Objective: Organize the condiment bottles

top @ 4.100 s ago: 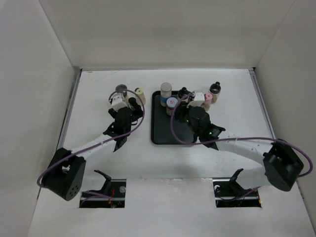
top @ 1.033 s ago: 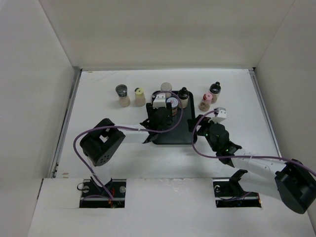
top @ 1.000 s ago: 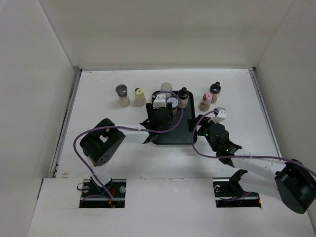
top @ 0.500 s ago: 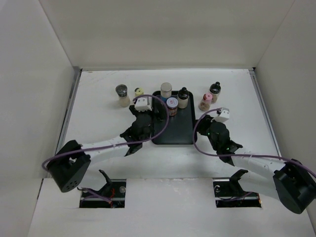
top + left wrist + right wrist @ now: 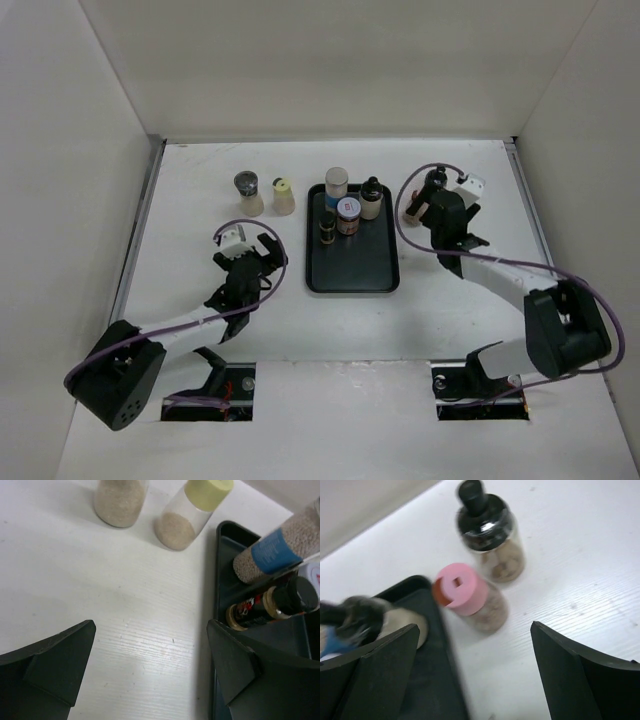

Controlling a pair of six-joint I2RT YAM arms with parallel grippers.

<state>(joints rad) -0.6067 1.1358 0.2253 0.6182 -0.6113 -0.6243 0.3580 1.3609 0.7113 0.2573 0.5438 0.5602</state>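
Right of tray (image 5: pixel 355 265), just off its rim: pink bottle (image 5: pixel 470 597), black jar (image 5: pixel 490 535) close behind. Facing pink bottle, right gripper (image 5: pixel 475 645), jaws wide, empty. Likely step: grasp it. Centre jaws on body below cap; close gently; avoid nudging black jar; lift clear of rim. Idle left gripper (image 5: pixel 150 655) wide, empty, near yellow bottle (image 5: pixel 192 510).

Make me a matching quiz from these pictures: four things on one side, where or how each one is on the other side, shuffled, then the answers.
Things
1. yellow-capped bottle
2. pink-capped bottle
3. blue-labelled bottle
4. left gripper

Places or states
A. on the table, right of the tray
B. standing in the tray
C. on the table, left of the tray
D. open, holding nothing

Pairs: 1-C, 2-A, 3-B, 4-D
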